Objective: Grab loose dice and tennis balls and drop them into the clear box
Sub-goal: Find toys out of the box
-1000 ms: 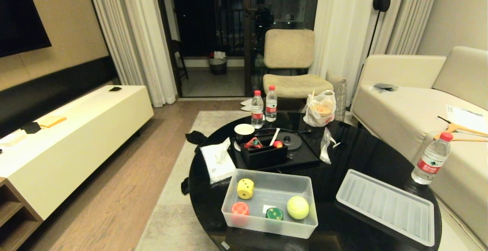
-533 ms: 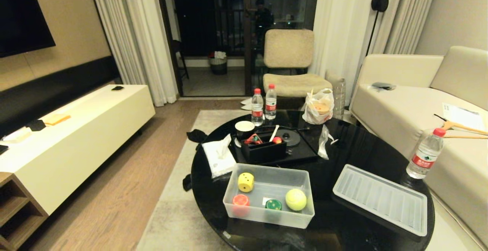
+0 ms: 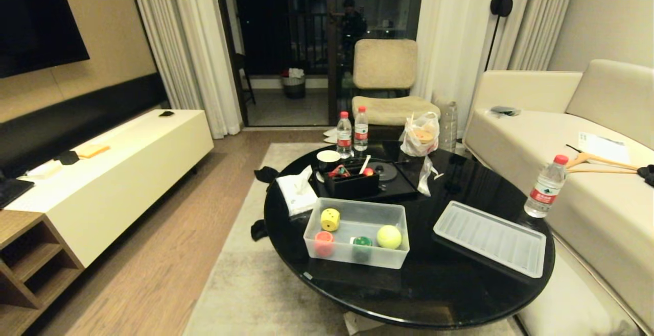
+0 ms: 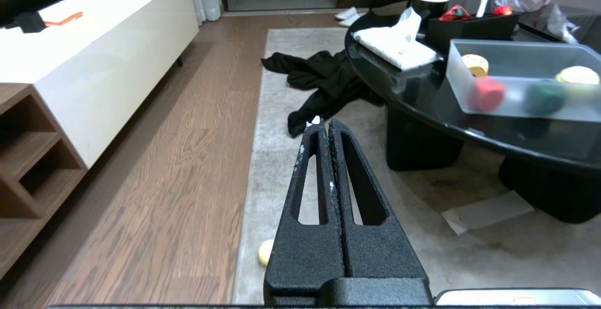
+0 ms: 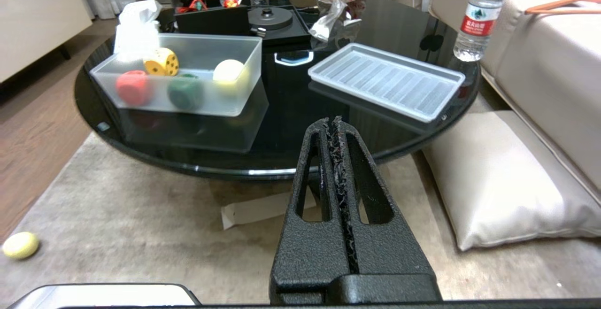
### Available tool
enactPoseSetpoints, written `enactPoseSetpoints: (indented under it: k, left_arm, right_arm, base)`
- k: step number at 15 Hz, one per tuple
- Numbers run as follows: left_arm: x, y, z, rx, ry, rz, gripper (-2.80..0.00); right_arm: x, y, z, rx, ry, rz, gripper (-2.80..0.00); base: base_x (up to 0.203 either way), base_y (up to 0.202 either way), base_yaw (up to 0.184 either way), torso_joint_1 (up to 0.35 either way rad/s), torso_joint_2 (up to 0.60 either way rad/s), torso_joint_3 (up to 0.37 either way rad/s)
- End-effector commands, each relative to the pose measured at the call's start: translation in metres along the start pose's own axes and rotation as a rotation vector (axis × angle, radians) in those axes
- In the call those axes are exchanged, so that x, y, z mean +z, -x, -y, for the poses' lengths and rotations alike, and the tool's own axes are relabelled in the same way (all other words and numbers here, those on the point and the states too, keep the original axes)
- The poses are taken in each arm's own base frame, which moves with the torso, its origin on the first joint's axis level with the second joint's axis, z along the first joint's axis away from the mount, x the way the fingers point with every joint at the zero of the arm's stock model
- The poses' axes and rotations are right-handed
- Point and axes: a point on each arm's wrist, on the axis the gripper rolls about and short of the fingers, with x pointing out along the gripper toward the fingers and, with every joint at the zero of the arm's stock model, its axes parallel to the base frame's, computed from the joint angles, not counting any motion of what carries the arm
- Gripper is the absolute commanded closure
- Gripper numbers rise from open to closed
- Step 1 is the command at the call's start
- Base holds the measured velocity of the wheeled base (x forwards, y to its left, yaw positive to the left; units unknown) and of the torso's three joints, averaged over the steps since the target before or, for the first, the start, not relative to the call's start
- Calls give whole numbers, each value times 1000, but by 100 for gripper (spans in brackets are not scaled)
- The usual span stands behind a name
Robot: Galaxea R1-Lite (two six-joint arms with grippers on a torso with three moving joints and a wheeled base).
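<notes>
Tennis ball (image 5: 20,245) on rug, well apart from right gripper (image 5: 331,122)

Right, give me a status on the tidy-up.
Done: the clear box on the table holds yellow, red and green dice and one tennis ball. In hand: nothing; left gripper and right gripper are shut and empty. Left: a ball on the rug; the lid lies beside the box.

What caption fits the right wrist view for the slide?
Shut right claw faces the black table: clear box holding coloured dice and a tennis ball, lid beside it, another ball on the rug.
</notes>
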Motion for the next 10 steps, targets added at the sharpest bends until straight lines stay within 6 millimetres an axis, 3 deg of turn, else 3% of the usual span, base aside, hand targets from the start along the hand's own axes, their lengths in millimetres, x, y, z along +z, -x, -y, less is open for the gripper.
enactPoseSetpoints:
  k: [1, 10]
  left_arm:
    - [0, 0, 0, 0, 0, -1, 0]
    - [0, 0, 0, 0, 0, 1, 0]
  right_arm:
    - [0, 0, 0, 0, 0, -2, 0]
    - [0, 0, 0, 0, 0, -2, 0]
  base:
    - [0, 0, 0, 0, 0, 0]
    - [0, 0, 0, 0, 0, 0]
